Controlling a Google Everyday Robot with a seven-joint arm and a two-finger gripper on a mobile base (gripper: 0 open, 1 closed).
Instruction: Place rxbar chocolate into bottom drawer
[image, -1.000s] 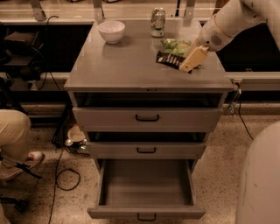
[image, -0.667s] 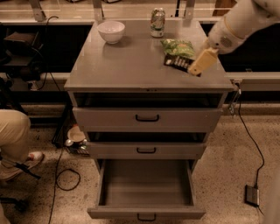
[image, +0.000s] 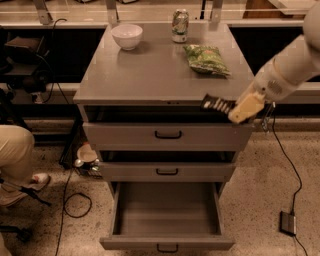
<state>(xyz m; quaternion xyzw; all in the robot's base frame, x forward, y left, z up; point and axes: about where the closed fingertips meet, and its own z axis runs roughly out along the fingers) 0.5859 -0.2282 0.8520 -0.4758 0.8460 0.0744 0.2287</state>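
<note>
My gripper (image: 239, 111) is shut on the rxbar chocolate (image: 217, 104), a flat dark bar with pale lettering. It holds the bar in the air just past the front edge of the cabinet top, at the right, over the top drawer's front. The bar sticks out to the left of the cream fingers. The bottom drawer (image: 167, 242) is pulled wide open below, its grey inside showing with nothing in it, and the black handle sits at the front.
On the cabinet top (image: 150, 75) stand a white bowl (image: 127, 36), a drink can (image: 180, 25) and a green snack bag (image: 206, 59). The top drawer (image: 167, 135) and middle drawer (image: 166, 171) stand slightly open. A person's leg (image: 17, 160) and cables lie at the left.
My gripper has lifted the bar off the cabinet top near the green bag and carried it forward, past the front edge. The green bag now lies uncovered.
</note>
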